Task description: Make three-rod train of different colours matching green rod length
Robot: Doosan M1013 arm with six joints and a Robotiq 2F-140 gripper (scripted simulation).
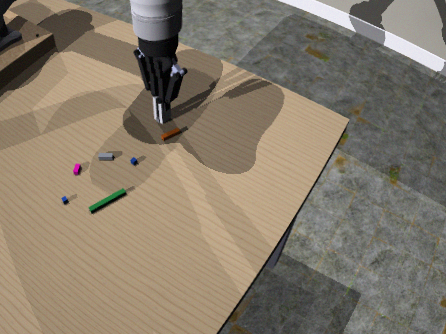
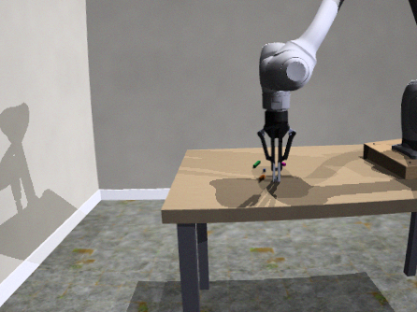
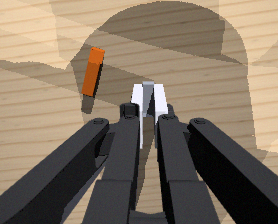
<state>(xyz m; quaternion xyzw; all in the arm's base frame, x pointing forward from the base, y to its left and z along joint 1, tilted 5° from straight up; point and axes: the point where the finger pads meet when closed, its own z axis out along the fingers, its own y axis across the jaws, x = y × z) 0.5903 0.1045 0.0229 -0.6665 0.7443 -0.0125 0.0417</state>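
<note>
My gripper (image 1: 161, 115) hangs fingers-down low over the table's far middle. It is shut on a small grey rod (image 3: 147, 94) that shows between the white finger pads in the wrist view. An orange rod (image 1: 171, 134) lies flat just in front of the fingers, apart from them; it also shows in the wrist view (image 3: 93, 71) to the left of the pads. The green rod (image 1: 107, 200) lies flat nearer the front left. A second grey rod (image 1: 105, 156), a magenta rod (image 1: 77, 169) and two blue rods (image 1: 134, 161) (image 1: 65, 200) lie scattered and apart between them.
A raised wooden block (image 2: 389, 159) carrying the arm's base stands at the table's far end. The table's right edge (image 1: 305, 196) runs well away from the orange rod's side. The arm's shadow covers the area around the gripper.
</note>
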